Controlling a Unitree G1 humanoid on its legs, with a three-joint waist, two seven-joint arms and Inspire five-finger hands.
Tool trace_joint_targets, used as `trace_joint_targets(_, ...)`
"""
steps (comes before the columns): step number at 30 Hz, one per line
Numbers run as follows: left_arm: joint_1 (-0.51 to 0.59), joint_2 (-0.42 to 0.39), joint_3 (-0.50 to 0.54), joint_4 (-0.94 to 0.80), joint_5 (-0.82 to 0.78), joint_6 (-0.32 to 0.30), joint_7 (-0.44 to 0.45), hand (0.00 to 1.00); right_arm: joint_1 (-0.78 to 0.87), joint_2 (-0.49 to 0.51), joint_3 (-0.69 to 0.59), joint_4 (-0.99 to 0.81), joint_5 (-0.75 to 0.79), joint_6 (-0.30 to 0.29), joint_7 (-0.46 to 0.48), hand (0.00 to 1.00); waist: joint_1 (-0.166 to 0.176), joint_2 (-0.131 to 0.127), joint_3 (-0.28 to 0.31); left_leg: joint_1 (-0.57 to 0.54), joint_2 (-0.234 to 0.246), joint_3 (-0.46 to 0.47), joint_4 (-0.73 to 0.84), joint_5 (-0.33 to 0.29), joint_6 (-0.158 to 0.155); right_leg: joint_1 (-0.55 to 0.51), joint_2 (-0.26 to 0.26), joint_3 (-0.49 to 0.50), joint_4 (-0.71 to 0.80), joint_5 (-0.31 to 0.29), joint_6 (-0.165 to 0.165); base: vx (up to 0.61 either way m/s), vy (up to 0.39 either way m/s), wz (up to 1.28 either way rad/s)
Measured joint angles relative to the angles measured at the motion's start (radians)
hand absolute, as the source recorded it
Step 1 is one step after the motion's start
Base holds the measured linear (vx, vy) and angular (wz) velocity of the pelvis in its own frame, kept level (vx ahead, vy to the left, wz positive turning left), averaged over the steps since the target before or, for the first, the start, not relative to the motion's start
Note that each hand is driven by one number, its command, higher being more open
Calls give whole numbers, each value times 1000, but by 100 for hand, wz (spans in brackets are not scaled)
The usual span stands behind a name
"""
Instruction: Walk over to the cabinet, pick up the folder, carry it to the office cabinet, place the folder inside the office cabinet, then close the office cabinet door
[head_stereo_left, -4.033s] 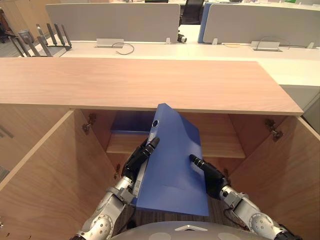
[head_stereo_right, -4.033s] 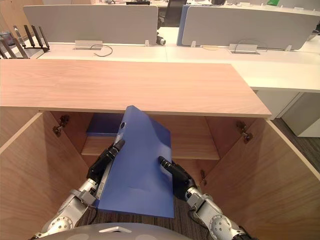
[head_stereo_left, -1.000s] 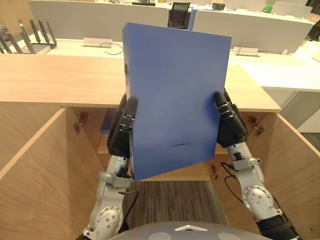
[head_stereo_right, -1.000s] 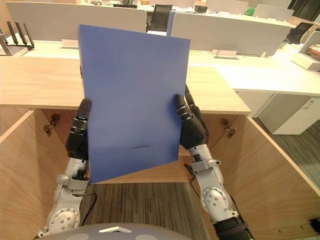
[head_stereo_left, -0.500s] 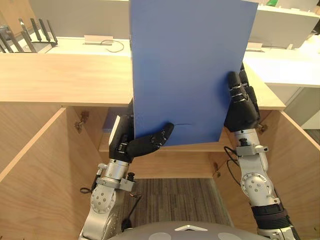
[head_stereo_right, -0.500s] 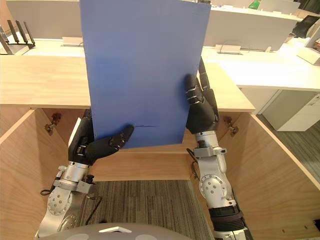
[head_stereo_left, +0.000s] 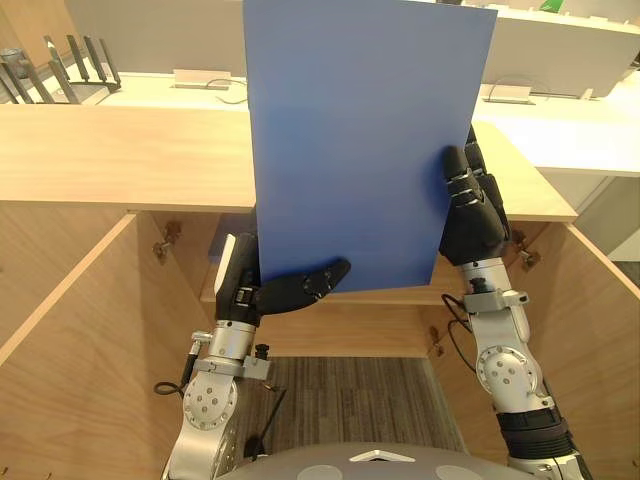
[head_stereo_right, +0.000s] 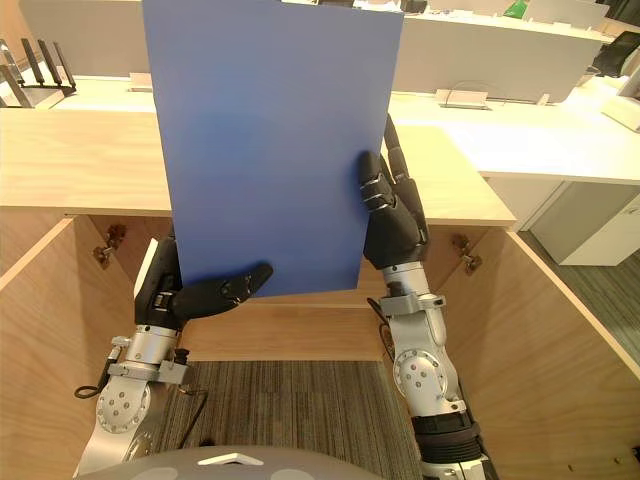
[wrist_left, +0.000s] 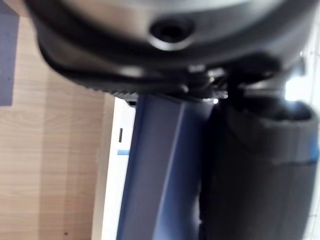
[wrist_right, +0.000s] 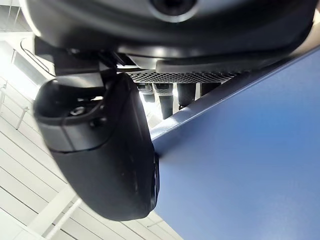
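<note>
A large blue folder (head_stereo_left: 360, 140) stands upright in the air in front of me, above the open wooden cabinet (head_stereo_left: 110, 155). My left hand (head_stereo_left: 270, 292) is open at its lower left corner, thumb across the front face and fingers behind. My right hand (head_stereo_left: 472, 225) clamps the folder's right edge, thumb on the front and fingers behind. The left wrist view shows the folder's spine (wrist_left: 155, 165) running beside that hand (wrist_left: 255, 175). In the right wrist view the thumb (wrist_right: 105, 145) presses on the blue cover (wrist_right: 250, 165).
Both cabinet doors stand open towards me, the left door (head_stereo_left: 70, 330) and the right door (head_stereo_left: 600, 330), with striped carpet (head_stereo_left: 350, 400) between them. A shelf (head_stereo_left: 340, 300) crosses the inside. Beyond the cabinet top are white desks with grey dividers (head_stereo_left: 150, 35) and a black file rack (head_stereo_left: 60, 65).
The folder came up in front of the cabinet and turned upright. My left hand slid from its left edge down to the lower corner. In the last half second the folder shifted slightly left.
</note>
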Motion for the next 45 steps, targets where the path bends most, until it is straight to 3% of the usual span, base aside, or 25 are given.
trace_joint_targets(5, 34, -3, 36, 96, -110, 13, -97, 100, 4, -6, 6, 0, -46, 35, 26, 0, -1, 8, 5, 0, 0, 0, 0, 0, 0, 0, 0, 0, 1, 0, 0, 0, 0, 0)
trace_joint_targets(11, 47, -29, 82, 411, -590, 111, -301, 100, 38, 5, 64, 4, -74, 118, 45, 0, 3, 14, 14, 0, 0, -1, -1, 1, 1, 1, -1, -4, 1, 1, 2, 0, 0, 0)
trace_joint_targets(14, 71, -84, 132, 502, -683, 149, -328, 100, 52, 23, 67, 16, -70, 131, 45, 0, 3, 10, 27, 1, -1, -11, -1, 3, 2, 10, -2, -17, 1, 1, 2, 0, 0, 10)
trace_joint_targets(16, 72, -111, 184, 562, -738, 168, -323, 100, 52, 29, 61, 16, -51, 131, 45, 0, 2, 13, 36, 2, -2, -18, -1, 3, 3, 16, -2, -25, 1, 0, 3, -17, -1, 12)
trace_joint_targets(19, 73, -150, 336, 725, -821, 182, -210, 100, 53, 103, 40, -7, 132, 121, 78, 0, -3, 22, 42, 3, -1, -19, -1, 4, 3, 18, -2, -30, 1, 0, 4, -9, -4, 3)
trace_joint_targets(23, 145, -151, 435, 793, -903, 183, -138, 100, 53, 180, -17, -113, 248, 42, 114, 0, 9, 17, 46, 2, -8, -35, -1, 5, 5, 33, -12, -58, 1, -7, 6, 7, 1, 18)
trace_joint_targets(29, 171, -167, 449, 858, -902, 181, -136, 100, 75, 182, -28, -113, 250, 19, 132, 0, 26, 16, 48, 0, -21, -46, -1, 7, 9, 37, -24, -73, 3, -15, 16, -14, 12, 9)
trace_joint_targets(36, 141, -171, 450, 971, -893, 188, -140, 100, 85, 179, 12, -34, 248, 46, 132, 0, 25, -2, 55, -12, -25, -60, -1, 15, 19, 33, -25, -85, 3, -13, 16, 0, -4, 5)
trace_joint_targets(45, 105, -122, 420, 1082, -832, 191, -151, 100, 84, 112, 134, 123, 250, 110, 139, 0, 26, 5, 62, -14, -32, -74, -1, 11, 16, 40, -28, -97, 5, -20, 16, 11, -9, 5)
